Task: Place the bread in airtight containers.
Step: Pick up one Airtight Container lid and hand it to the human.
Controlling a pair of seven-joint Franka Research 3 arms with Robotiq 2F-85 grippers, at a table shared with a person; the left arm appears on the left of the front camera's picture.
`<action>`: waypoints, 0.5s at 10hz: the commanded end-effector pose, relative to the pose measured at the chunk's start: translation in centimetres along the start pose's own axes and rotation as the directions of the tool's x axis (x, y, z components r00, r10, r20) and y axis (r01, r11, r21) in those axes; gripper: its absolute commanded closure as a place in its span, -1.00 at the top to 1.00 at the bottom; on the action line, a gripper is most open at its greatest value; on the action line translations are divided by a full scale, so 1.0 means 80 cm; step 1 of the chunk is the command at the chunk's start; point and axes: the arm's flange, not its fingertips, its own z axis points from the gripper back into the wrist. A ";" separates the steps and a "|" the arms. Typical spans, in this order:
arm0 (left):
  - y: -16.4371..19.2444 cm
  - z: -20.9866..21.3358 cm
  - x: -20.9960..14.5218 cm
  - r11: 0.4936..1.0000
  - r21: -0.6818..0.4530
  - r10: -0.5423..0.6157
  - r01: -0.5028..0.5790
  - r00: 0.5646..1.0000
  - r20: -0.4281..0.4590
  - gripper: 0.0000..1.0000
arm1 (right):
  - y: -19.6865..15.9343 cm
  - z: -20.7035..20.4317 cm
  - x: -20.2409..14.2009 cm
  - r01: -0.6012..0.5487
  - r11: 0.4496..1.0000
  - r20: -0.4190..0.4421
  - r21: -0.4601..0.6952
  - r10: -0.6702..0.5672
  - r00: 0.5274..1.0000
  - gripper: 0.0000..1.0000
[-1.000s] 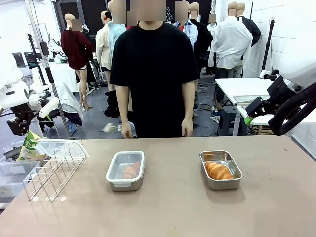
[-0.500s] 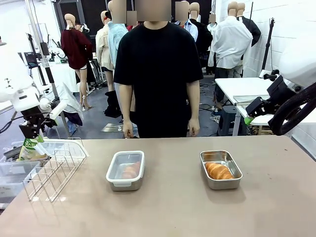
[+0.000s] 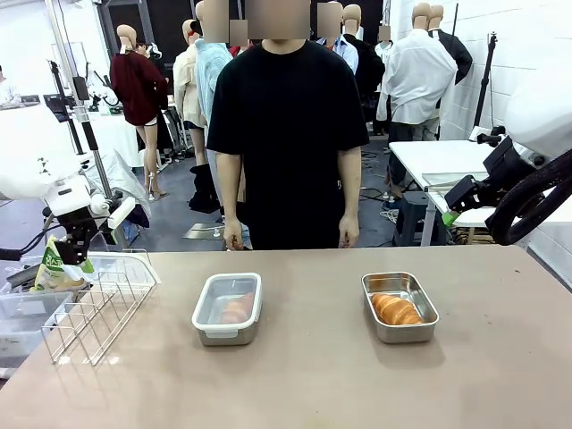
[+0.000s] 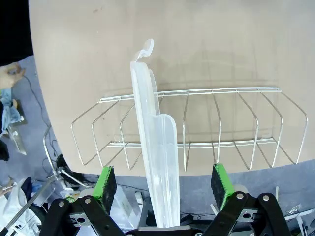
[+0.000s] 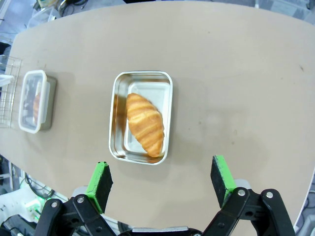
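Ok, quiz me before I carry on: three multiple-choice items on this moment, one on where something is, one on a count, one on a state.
1. Where is the spare translucent lid?
A. On the right tub
B. Standing on edge in the wire rack
C. In the person's hand

2. How many croissants are in the open tub?
A. None
B. One
C. Three

3. What state is the left tub in?
A. Lid on, croissant inside
B. Open and empty
C. Tipped on its side

Answers:
1 B, the left wrist view shows the lid upright between the rack's wires.
2 B, a single croissant lies in the uncovered tub.
3 A, its translucent lid sits on top and a croissant shows through it.
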 end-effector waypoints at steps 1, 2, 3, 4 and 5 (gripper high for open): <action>0.014 -0.008 -0.006 1.000 -0.004 0.030 -0.030 0.999 0.013 1.00 | 0.001 -0.002 0.000 -0.001 1.000 0.000 0.002 0.001 1.000 1.00; 0.017 -0.015 -0.008 0.999 -0.019 0.034 -0.034 0.999 0.021 1.00 | 0.001 -0.002 0.000 -0.001 1.000 0.000 0.002 0.001 1.000 1.00; 0.020 -0.020 -0.010 0.999 -0.030 0.038 -0.037 0.999 0.034 1.00 | 0.001 -0.002 0.000 -0.001 1.000 0.000 0.002 0.001 1.000 1.00; 0.021 -0.020 -0.009 0.999 -0.034 0.038 -0.036 0.998 0.044 1.00 | 0.001 -0.002 0.000 -0.001 1.000 0.000 0.002 0.001 1.000 1.00; 0.021 -0.017 -0.008 1.000 -0.010 0.019 -0.019 0.999 0.038 0.81 | 0.001 -0.002 0.000 -0.001 1.000 0.000 0.002 0.001 1.000 1.00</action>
